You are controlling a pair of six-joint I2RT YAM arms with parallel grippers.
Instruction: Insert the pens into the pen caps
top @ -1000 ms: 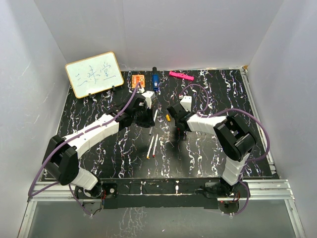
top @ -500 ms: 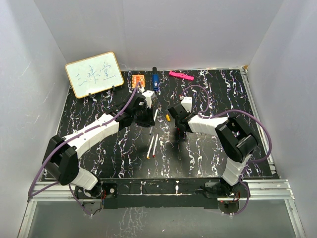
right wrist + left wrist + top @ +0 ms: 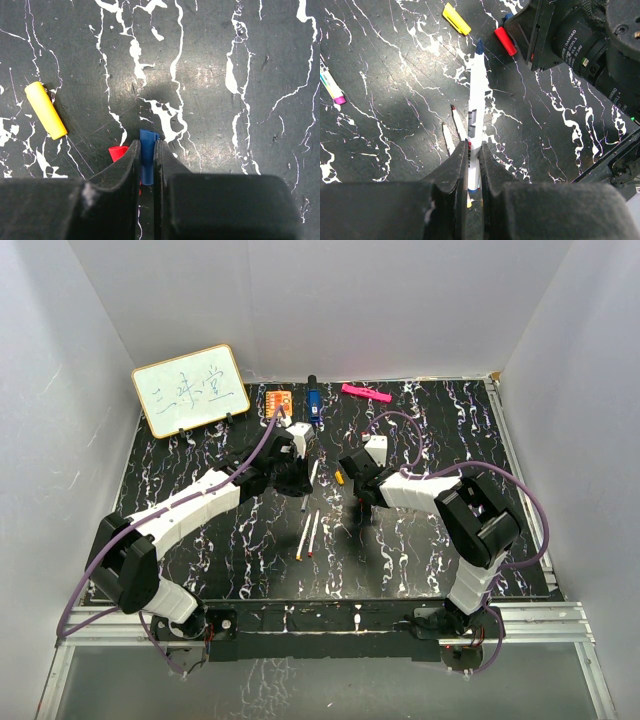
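Pen (image 3: pixel 476 110), blue-tipped, is pinched narrow in the left jaws. Its long axis runs up the left wrist frame, tip towards the upper middle. The blue cap (image 3: pixel 148 137) is clamped in the right jaws, apparently just beyond that tip, towards the upper right.

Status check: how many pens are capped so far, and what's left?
No finished pairing is clearly visible. In hand: the left pincer grips a white-barrelled, blue-tipped marker pen, the right pincer a stubby blue plastic cap; they're not yet joined. Left: the yellow plastic cap and red plastic cap lie loose, and two uncapped thin pens lie on the black marbled table.
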